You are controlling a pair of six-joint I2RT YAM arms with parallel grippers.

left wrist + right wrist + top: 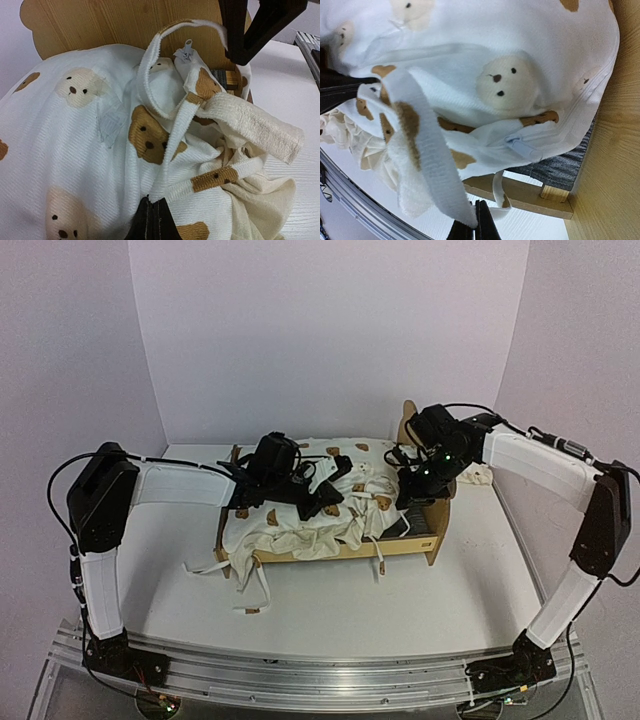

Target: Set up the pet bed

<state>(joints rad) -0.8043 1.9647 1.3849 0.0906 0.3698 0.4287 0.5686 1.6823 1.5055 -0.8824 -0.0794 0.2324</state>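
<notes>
Left gripper [152, 220] and right gripper [474, 222] each pinch cushion [290, 530]; cushion bunched inside pet bed [410, 546].

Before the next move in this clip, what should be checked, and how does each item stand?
1. Left gripper shut on cream bear-print tie string: ok.
2. Right gripper shut on another tie string: ok.
3. Cream bear-print cushion flat inside light plywood pet bed frame: not ok, bunched, spilling over the near rail.
4. Frame upright on white table: ok.
5. Tie strings free of tangles: cannot tell.
</notes>
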